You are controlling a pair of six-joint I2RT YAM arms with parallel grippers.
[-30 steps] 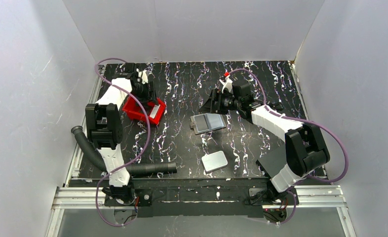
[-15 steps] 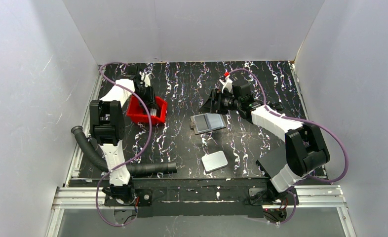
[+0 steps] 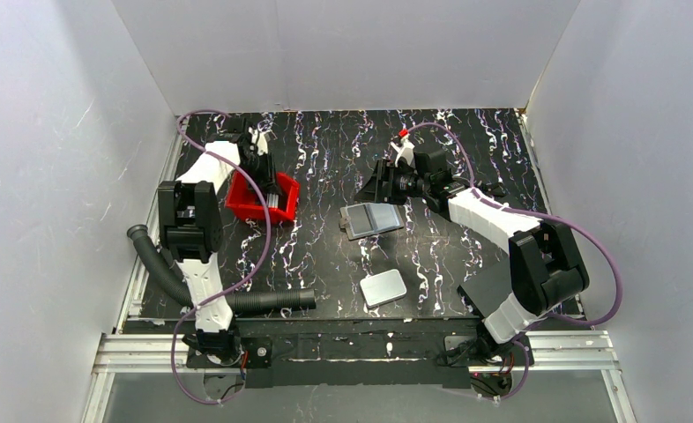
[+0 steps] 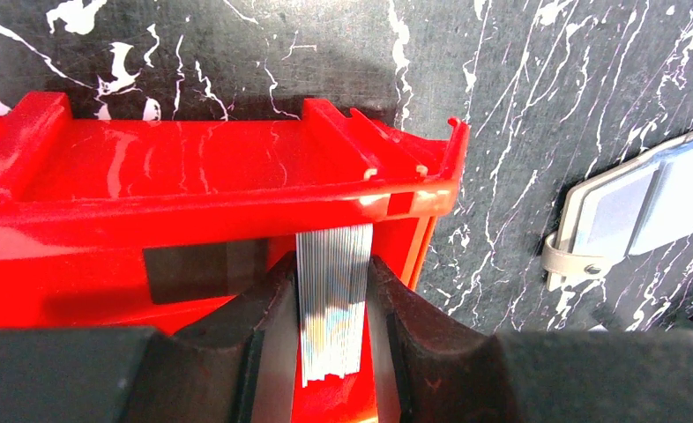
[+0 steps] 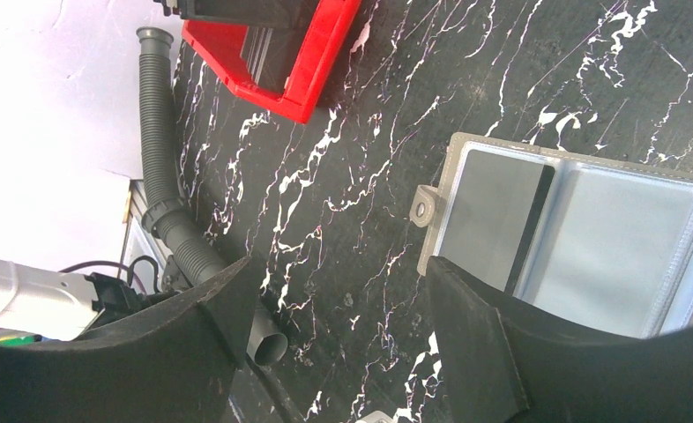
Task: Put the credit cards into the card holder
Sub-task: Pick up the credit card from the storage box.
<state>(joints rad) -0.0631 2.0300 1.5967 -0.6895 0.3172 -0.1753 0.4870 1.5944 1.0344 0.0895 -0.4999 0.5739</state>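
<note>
Currently: left end effector (image 4: pixel 331 275) clamped on upright credit cards (image 4: pixel 330 317) in red tray (image 4: pixel 193 189), near tabletop (image 3: pixel 325 256) left edge. Right end effector (image 5: pixel 339 295) apart, beside card holder (image 5: pixel 625 238), mid-tabletop.

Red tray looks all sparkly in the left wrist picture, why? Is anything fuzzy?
Left wrist view: bright glare spots sit on the red tray's glossy rim, and the left hand, close to the lens, looks soft beside the credit cards; right wrist view: the white wall is washed out, the card holder sharp; top external view: even light, faint shadows.
</note>
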